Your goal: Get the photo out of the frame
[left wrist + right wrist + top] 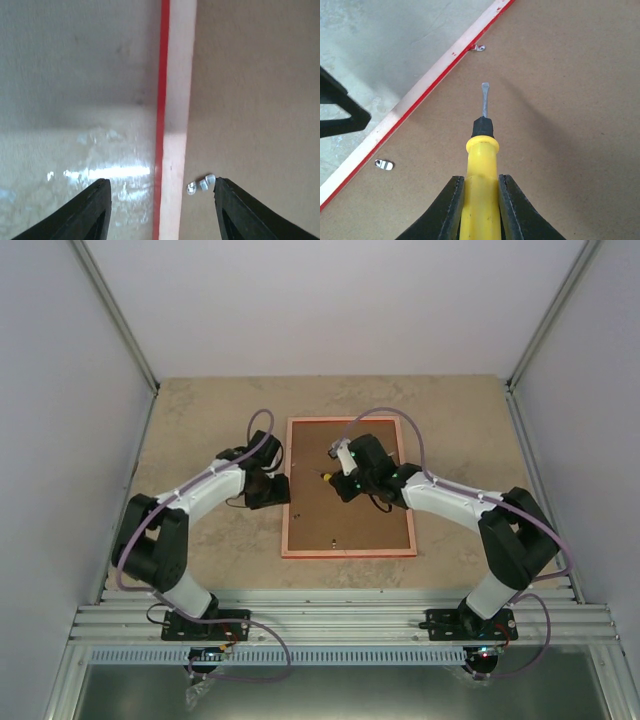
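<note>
The thin red rectangular picture frame [349, 553] lay face down mid-table, pinkish back edge up, with the brown fibreboard backing board [345, 525] seated inside it. The photo showed in no view. Presumably it sat under the board, so nothing was out yet.

The right gripper [481, 185] was clamped tight on the yellow-handled flat-blade screwdriver [481, 150]. The blade pointed forward just over the board, aimed toward the frame's left rail. Small silver metal retaining tabs [384, 164] sat along that rail. My read: the tool was lined up to lever those tabs clear so the board could lift.

The left gripper [160, 190] had its jaws wide apart and held nothing. It straddled the left rail, one finger over the beige stone-look tabletop [200, 420], the other over the board beside a tab. It was likely staged to pin the frame against sliding while the blade pried. I couldn't tell whether it touched the rail, or whether any tab was already bent.
</note>
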Robot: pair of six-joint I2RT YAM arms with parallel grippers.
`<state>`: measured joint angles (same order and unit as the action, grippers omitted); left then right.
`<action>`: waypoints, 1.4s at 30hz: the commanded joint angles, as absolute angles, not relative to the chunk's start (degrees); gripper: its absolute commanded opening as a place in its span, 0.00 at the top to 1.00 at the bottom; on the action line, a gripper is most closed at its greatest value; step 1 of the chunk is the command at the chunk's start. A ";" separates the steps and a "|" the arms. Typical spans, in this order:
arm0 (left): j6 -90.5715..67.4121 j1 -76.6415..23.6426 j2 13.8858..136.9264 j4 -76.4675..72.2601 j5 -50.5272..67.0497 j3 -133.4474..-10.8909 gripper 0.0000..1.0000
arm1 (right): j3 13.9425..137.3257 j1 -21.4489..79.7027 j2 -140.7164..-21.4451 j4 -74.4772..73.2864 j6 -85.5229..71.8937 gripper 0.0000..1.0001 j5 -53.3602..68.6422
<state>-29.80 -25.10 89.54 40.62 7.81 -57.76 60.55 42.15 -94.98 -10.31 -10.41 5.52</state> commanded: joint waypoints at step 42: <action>-21.37 -22.24 109.34 38.94 7.66 -71.78 0.80 | 77.36 41.06 -113.29 -7.52 -8.88 0.99 9.89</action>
